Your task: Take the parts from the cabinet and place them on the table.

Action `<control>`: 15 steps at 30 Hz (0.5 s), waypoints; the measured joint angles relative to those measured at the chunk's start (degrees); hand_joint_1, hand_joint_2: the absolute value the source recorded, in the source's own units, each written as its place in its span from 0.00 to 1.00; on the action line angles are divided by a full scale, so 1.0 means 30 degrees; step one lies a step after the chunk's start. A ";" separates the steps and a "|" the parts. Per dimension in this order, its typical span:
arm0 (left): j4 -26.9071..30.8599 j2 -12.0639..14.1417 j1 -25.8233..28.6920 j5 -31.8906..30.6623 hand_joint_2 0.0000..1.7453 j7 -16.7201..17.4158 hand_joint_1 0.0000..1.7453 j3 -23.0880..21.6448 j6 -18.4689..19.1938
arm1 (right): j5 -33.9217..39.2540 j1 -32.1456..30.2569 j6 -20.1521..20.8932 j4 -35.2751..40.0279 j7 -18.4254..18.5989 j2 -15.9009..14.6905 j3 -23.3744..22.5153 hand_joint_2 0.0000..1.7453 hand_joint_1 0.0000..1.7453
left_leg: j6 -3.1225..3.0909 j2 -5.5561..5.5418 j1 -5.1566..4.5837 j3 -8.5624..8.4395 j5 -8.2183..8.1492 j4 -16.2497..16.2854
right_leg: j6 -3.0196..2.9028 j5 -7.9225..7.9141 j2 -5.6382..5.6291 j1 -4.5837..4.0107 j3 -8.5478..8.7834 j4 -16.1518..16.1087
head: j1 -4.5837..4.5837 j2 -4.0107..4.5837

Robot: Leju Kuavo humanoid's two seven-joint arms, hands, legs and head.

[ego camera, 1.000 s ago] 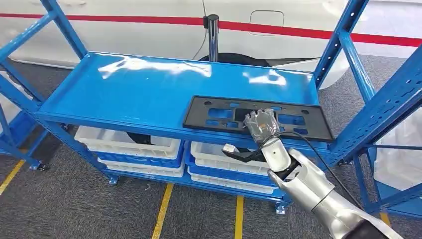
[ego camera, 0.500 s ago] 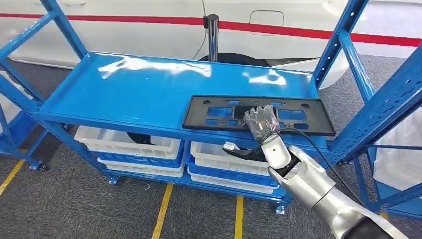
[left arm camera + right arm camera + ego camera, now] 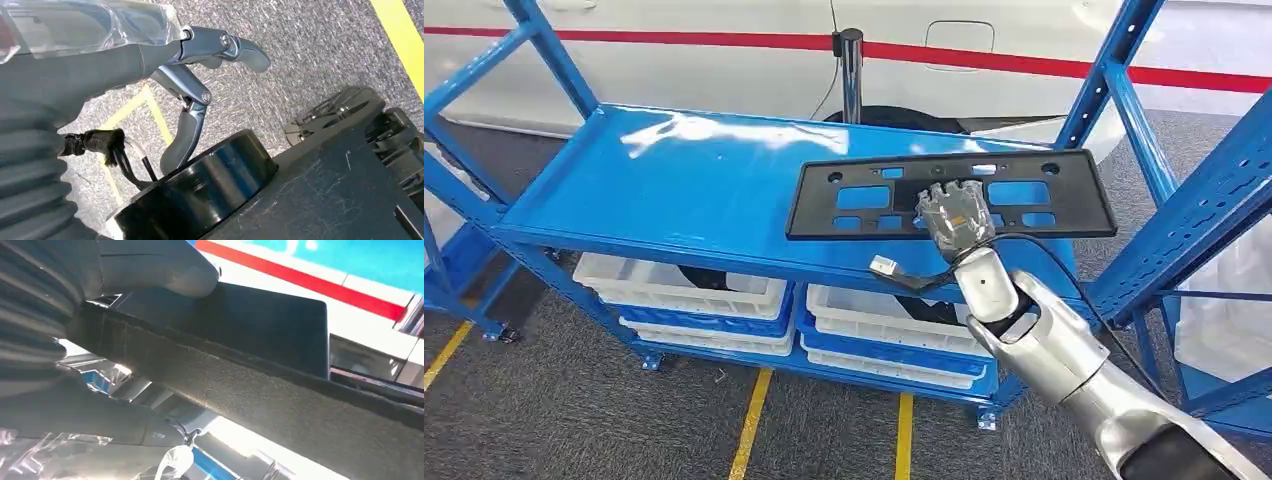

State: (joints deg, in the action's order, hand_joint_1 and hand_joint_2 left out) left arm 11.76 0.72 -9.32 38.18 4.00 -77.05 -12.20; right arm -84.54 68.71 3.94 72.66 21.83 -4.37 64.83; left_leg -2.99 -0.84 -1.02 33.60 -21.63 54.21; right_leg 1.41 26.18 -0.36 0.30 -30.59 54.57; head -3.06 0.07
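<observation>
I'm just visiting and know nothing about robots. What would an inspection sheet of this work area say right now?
Surface: blue shelf, glossy, bare where visible.
Job's things: black plate lifted, tilted up off the shelf.
Clutter: white bins on the lower level.
Hands: right hand grips the plate's near edge; left hand hangs over the floor, holding nothing.
Cables: black cable along the right arm.
Surroundings: white car behind red barrier belt, grey carpet, yellow floor lines.
</observation>
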 joint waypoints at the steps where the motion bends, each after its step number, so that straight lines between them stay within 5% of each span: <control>1: -0.0007 0.0000 -0.0001 -0.0007 1.00 0.0000 0.00 0.0000 0.0000 | -0.0007 0.0041 -0.0067 0.0121 0.0083 0.0000 -0.0022 1.00 1.00 | 0.0000 0.0000 0.0000 0.0000 0.0000 0.0000 | 0.0000 0.0000 0.0000 0.0000 -0.0002 -0.0001 | 0.0000 0.0000; 15: 0.0000 0.0000 -0.0026 -0.0262 1.00 -0.0036 0.00 0.0000 -0.0029 | 0.0015 0.0223 -0.0591 0.1389 0.0615 -0.0103 -0.0605 1.00 1.00 | 0.0000 -0.0001 0.0000 0.0003 0.0000 0.0001 | 0.0000 0.0000 0.0000 0.0001 -0.0005 -0.0001 | 0.0000 0.0000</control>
State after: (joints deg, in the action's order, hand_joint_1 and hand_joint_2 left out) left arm 11.76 0.72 -9.40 37.40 3.89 -77.05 -12.28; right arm -84.50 69.38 2.16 76.83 23.67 -4.68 63.01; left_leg -2.99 -0.84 -1.02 33.61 -21.63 54.21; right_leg 1.41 26.18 -0.36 0.30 -30.61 54.57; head -3.06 0.07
